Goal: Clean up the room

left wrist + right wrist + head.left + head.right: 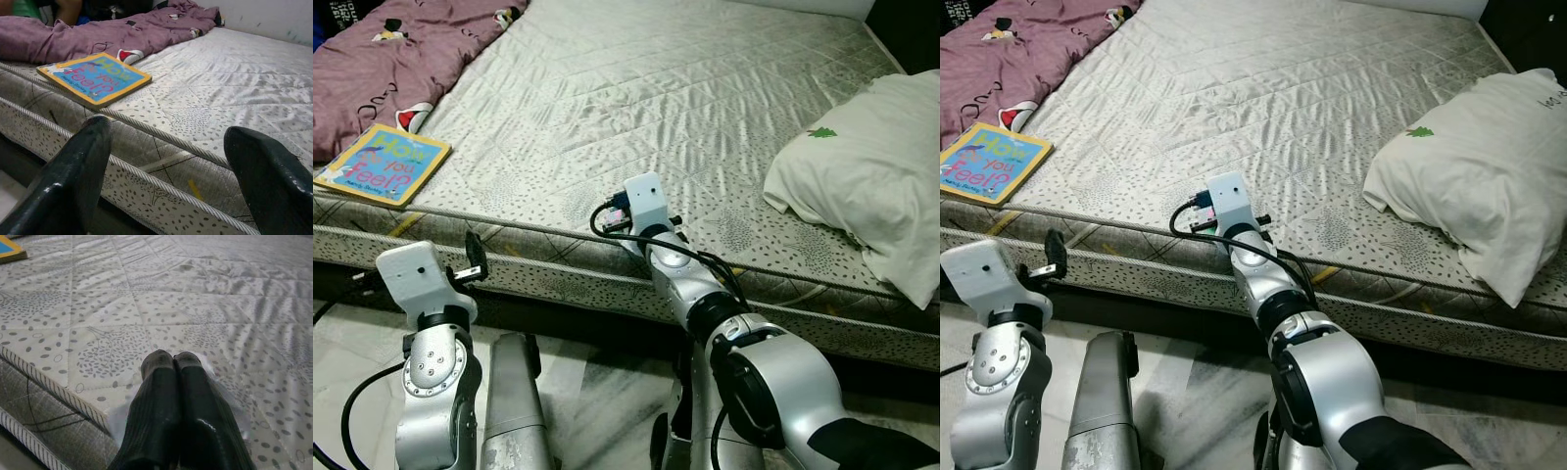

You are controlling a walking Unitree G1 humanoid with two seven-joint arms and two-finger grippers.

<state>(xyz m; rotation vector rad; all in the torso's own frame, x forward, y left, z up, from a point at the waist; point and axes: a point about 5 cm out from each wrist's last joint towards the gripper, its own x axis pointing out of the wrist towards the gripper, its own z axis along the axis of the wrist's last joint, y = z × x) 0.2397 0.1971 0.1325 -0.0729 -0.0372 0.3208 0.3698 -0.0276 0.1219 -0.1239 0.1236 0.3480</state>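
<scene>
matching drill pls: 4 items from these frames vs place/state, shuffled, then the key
Items:
1. book
2. pillow
3. left end effector
4. right end effector

Place/state:
A. fingers pressed together, over the mattress edge
B. fingers spread, in front of the mattress side
C. right side of the mattress
D. front left corner, beside the purple blanket

Pairs: 1-D, 2-C, 3-B, 4-A

Left end effector (pixel 166 176): fingers (pixel 73 181) spread wide, level with mattress (pixel 234 98) edge. Book (pixel 95 78) flat near that edge, purple blanket (pixel 98 36) just behind it.
</scene>
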